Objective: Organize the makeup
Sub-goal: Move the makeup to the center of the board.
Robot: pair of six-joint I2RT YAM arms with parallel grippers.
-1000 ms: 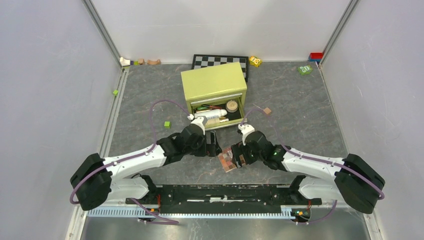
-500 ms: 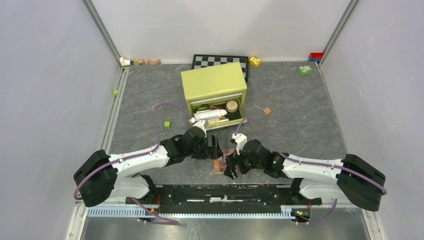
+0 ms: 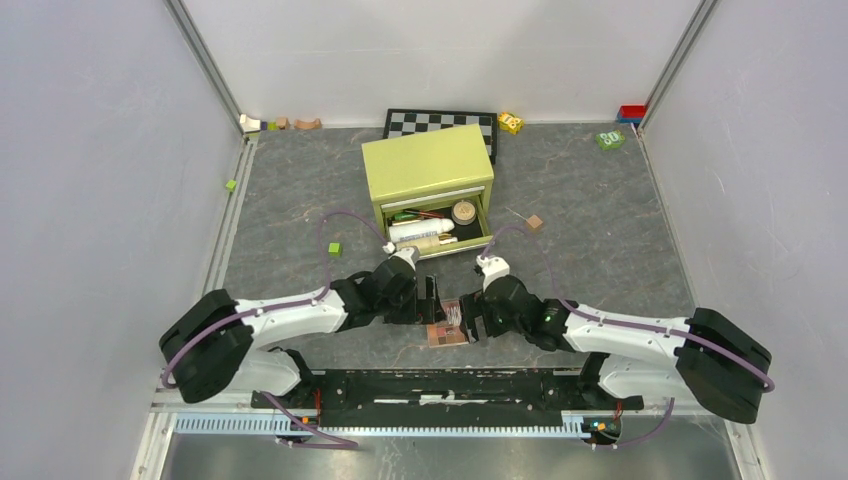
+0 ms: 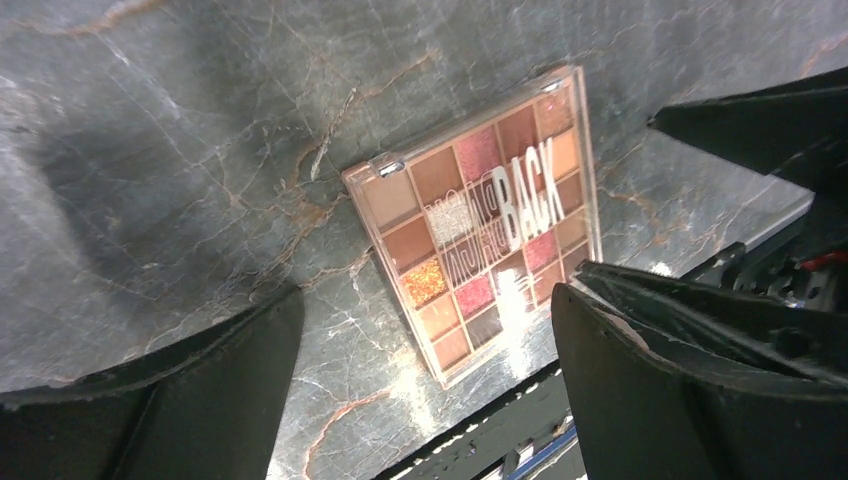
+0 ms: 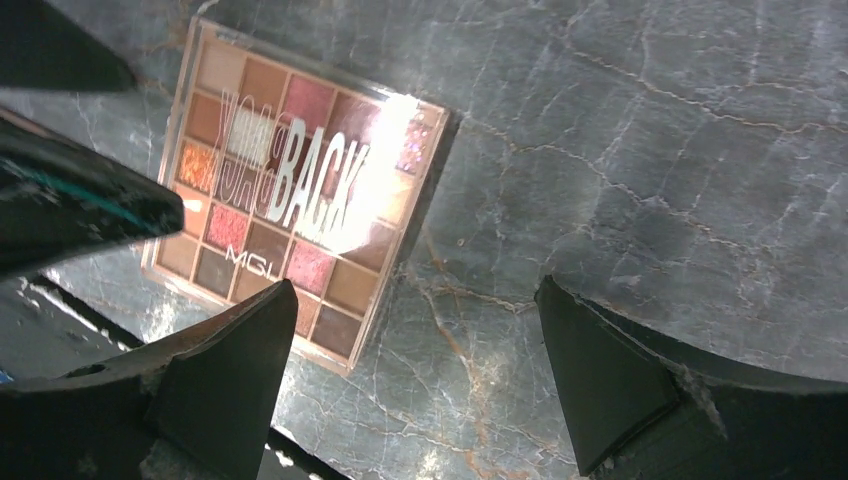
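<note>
Two grippers are poised low over one flat object at the near middle of the table. The left gripper (image 3: 432,303) and the right gripper (image 3: 470,318) are both spread wide, with nothing held between their fingers. The eyeshadow palette (image 3: 447,331) is seen lying flat on the table (image 3: 600,230), between the two grippers and just in front of the arms' mounting rail. It is judged that the palette has been left here, at the table's near edge, so that a fresh grasp can be taken on it; being thin and flat against a hard surface, it offers little for the fingers to catch.

From the left wrist view, the palette (image 4: 480,220) is shown as a square case with a clear glossy lid, white lettering printed across it, and a grid of small pans in pink, brown and glittery tones beneath. Strong glare is thrown off the lid. The table top is a dark grey, marble-patterned sheet with pale veins.

Further back, a yellow-green box (image 3: 428,172) with an opened drawer (image 3: 436,229) is seen. Inside the drawer, a white bottle (image 3: 420,229), a beige bottle and a round compact (image 3: 463,211) are packed side by side, so the palette appears to be among the last pieces to be stowed.
</note>
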